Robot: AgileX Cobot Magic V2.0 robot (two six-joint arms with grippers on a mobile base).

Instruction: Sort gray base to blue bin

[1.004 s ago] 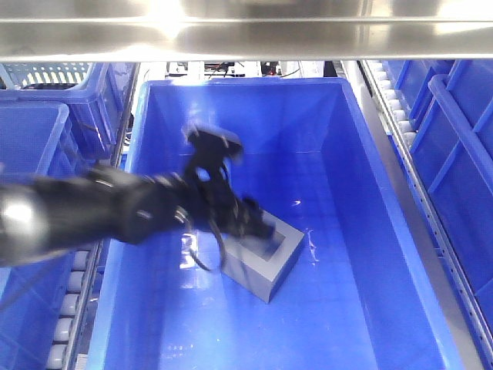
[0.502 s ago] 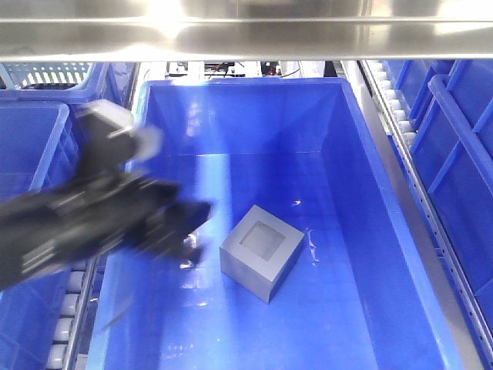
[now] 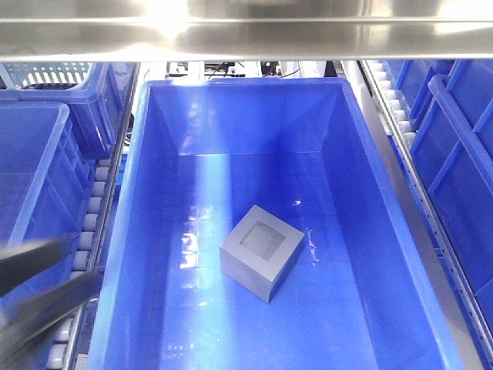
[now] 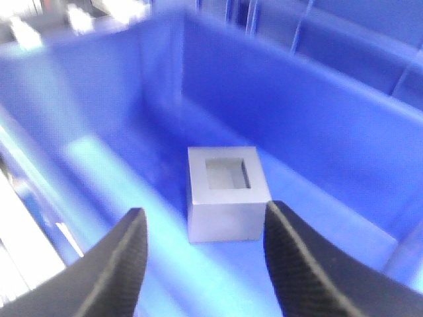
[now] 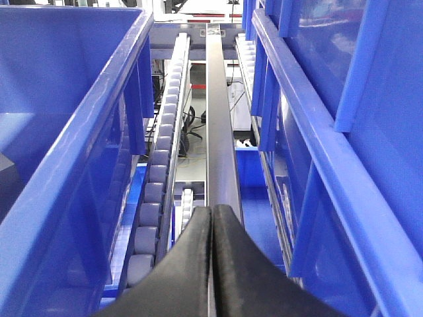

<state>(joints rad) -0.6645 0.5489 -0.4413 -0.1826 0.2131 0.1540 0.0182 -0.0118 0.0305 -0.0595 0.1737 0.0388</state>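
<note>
No legible text, labels, brands or numbers on anything

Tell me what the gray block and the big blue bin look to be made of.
Gray block: matte and evenly gray with crisp edges and no glare, probably molded plastic or painted metal; the look leaves it open.
Blue bin: glossy molded plastic, judging by the bright light streaks on its smooth walls and floor.

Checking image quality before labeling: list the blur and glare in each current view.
Front view: strong glare on the steel bar, a pale light streak on the blue bin floor, a motion-smeared arm at lower left; the gray base is sharp.
Left wrist view: all soft, the left gripper fingers blurred, bright patches at left.
Right wrist view: crisp, the right gripper slightly soft.
</note>
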